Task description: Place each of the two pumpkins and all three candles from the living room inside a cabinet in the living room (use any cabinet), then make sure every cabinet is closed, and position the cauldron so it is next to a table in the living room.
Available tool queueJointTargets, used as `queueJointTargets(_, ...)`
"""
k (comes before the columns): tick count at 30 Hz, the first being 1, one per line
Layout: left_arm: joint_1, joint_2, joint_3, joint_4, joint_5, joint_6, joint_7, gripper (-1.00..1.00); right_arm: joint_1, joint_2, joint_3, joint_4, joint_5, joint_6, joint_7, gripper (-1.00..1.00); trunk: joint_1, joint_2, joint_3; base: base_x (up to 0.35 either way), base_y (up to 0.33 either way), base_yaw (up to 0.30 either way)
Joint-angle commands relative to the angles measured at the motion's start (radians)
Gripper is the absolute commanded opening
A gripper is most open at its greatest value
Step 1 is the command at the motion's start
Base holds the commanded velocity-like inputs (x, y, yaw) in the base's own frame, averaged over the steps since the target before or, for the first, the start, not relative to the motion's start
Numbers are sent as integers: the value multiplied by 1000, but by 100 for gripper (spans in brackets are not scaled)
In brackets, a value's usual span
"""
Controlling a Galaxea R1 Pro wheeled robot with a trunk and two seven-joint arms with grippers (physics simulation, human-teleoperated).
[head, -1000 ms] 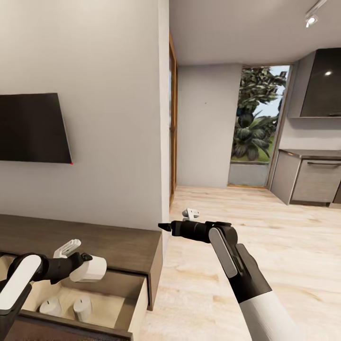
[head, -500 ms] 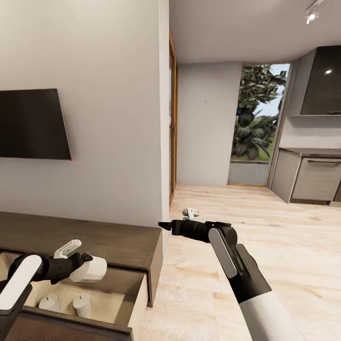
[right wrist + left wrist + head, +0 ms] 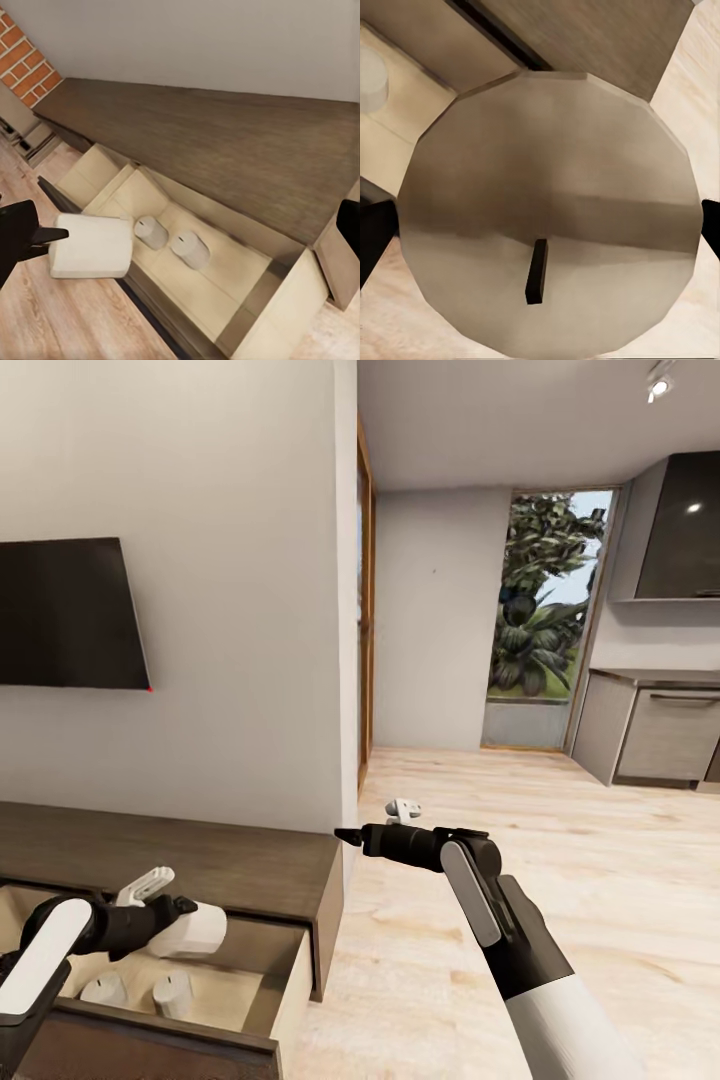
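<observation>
The left gripper [image 3: 150, 920] is clamped on the third candle [image 3: 188, 930] and holds it on its side above the open drawer [image 3: 255, 1000] of the cabinet [image 3: 250, 870], at about 7 o'clock in the head view. In the left wrist view the candle's wick end [image 3: 547, 217] is close to the camera. Two candles [image 3: 140, 992] already stand upright inside the drawer, near each other. The right gripper [image 3: 400, 812] hangs free over the floor [image 3: 560, 860] near the centre; I cannot tell how its jaws stand. The step in hand seems to be putting the last candle in. The next move probably calls for lowering it into the free space beside the other two, then letting go and pushing the drawer shut.
</observation>
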Motion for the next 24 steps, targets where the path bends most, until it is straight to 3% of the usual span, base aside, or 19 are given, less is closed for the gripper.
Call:
queueJointTargets(1, -1, 0, -9, -1, 4, -1, 8, -100, -1, 0, -1, 0, 6, 4, 7, 100, 4, -8, -4, 0, 0, 0)
queueJointTargets(3, -1, -1, -29, -1, -37, -17, 8, -100, -1, 0, -2, 0, 6, 4, 7, 100, 11, -22, -11, 0, 0, 0)
queueJointTargets(6, -1, -17, -57, -1, -131, -64, 8, -100, -1, 0, -3, 0, 5, 4, 7, 100, 23, -43, -20, 0, 0, 0)
queueJointTargets(14, -4, -132, -72, -1, -420, -91, 8, -100, -1, 0, -4, 0, 3, 4, 8, 100, 54, -99, -45, 0, 0, 0)
queueJointTargets(17, -4, -156, -73, -1, -468, -92, 8, -100, -1, 0, -5, 0, 1, 4, 8, 100, 65, -120, -54, 0, 0, 0)
queueJointTargets(24, -5, -170, -74, 61, -513, -96, 8, -100, -1, 0, -5, 0, -6, 4, 9, 100, 92, -169, -76, 0, 0, 0)
